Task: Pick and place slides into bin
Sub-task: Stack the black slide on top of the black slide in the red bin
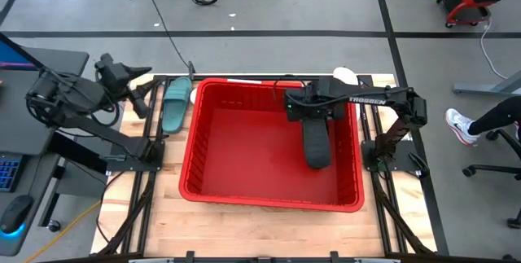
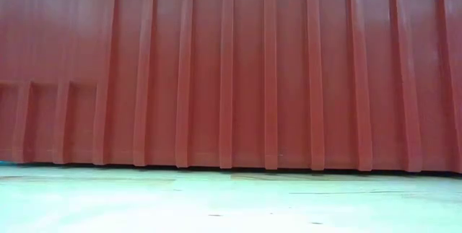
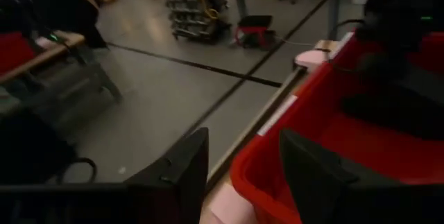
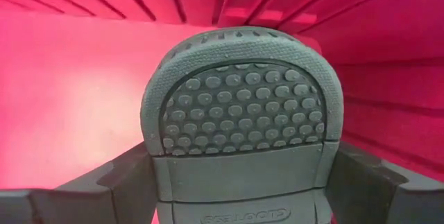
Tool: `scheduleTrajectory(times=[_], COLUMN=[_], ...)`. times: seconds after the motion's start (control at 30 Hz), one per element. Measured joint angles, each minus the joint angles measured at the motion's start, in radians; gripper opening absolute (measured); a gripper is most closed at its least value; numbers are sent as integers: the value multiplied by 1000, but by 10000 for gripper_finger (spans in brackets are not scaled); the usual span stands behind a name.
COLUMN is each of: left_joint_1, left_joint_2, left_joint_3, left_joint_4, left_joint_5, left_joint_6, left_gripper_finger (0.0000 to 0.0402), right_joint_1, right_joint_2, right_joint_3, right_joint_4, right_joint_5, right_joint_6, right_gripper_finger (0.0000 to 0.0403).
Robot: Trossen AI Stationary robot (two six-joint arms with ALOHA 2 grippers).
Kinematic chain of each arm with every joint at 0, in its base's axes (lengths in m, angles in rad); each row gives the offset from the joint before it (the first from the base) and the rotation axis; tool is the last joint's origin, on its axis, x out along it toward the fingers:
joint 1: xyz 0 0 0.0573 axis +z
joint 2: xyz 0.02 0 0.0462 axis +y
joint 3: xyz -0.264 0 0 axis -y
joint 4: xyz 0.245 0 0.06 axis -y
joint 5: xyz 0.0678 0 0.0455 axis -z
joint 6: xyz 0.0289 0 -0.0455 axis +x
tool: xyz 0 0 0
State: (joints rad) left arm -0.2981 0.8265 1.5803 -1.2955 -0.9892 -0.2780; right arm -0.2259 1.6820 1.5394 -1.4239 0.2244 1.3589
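Observation:
The red bin (image 1: 212, 190) stands mid-table, and its ribbed wall (image 2: 231, 67) fills the low view. My right gripper (image 1: 313, 116) reaches over the bin's far right part, shut on a black slide (image 1: 318, 147) whose studded sole (image 4: 243, 106) faces the wrist camera. A teal slide (image 1: 175, 104) lies on the table just left of the bin. A white slide (image 1: 346, 74) lies past the bin's far wall (image 3: 312, 57). My left gripper (image 1: 145, 98) is off the table's far left corner, open and empty (image 3: 243, 158). My right gripper pinches the black slide across its width, one finger (image 4: 125, 179) on each long side edge (image 4: 161, 175). The fingers come from above, pointing steeply down. The slide hangs lengthwise below them inside the bin. Whether its rounded lower end (image 4: 243, 40) touches the floor I cannot tell.
The bin takes up the middle of the wooden tabletop (image 1: 269, 230), leaving open wood on both sides and along the near edge. Black frame rails (image 1: 146, 161) run beside the bin on both sides. A person's leg and white shoe (image 1: 464, 124) show at the right, beyond the table.

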Motion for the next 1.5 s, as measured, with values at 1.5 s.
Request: scheduleTrajectory(times=[1.5], left_joint_1=[0], left_joint_2=[17], left_joint_3=[-1], left_joint_4=[-44], left_joint_5=[95], left_joint_6=[-21], left_gripper_finger=[140], right_joint_1=[-158], right_joint_2=[-97], right_joint_3=[-304], right_joint_4=[149], right_joint_5=[-191], right_joint_6=[-93], right_gripper_finger=[399])
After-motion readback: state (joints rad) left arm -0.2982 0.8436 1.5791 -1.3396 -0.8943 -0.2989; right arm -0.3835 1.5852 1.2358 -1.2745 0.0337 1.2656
